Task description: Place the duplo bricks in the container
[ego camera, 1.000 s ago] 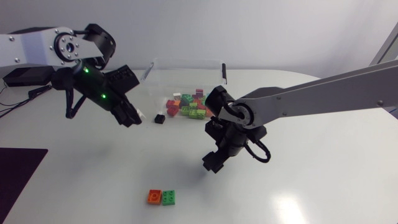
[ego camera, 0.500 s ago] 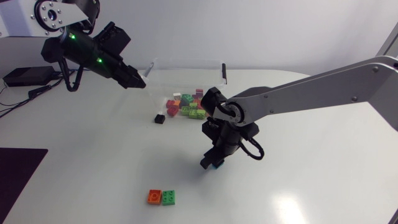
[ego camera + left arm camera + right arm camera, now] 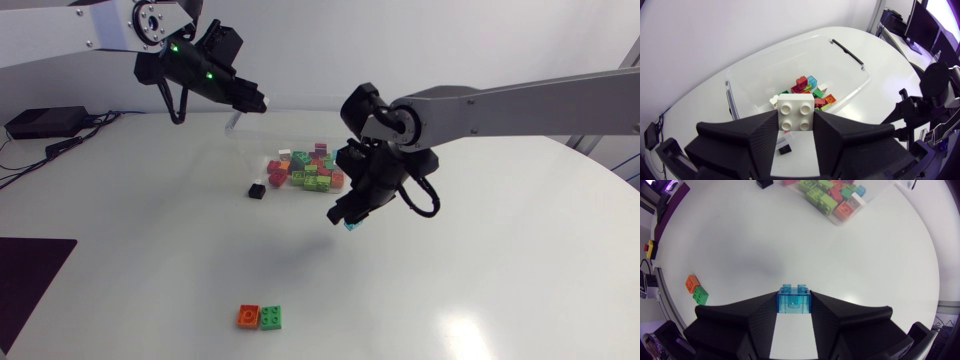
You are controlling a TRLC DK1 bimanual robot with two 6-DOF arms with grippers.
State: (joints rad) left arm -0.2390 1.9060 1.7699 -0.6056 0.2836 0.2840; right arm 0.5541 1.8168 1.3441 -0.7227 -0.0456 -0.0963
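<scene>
Now left gripper (image 3: pixel 796 120) pinches white brick (image 3: pixel 796 111) over the container (image 3: pixel 755 70). Meanwhile right gripper (image 3: pixel 794 304) clamps blue brick (image 3: pixel 794 297) above the table (image 3: pixel 890 280).

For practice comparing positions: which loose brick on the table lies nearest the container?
The black brick, right beside the container; the orange brick and green brick sit far off.

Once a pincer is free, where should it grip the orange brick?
Come straight down: the orange brick lies flat, studs down. Grip its faces toward the table's front and back; the green brick sits close against one side, likely leaving no room to close there.
</scene>
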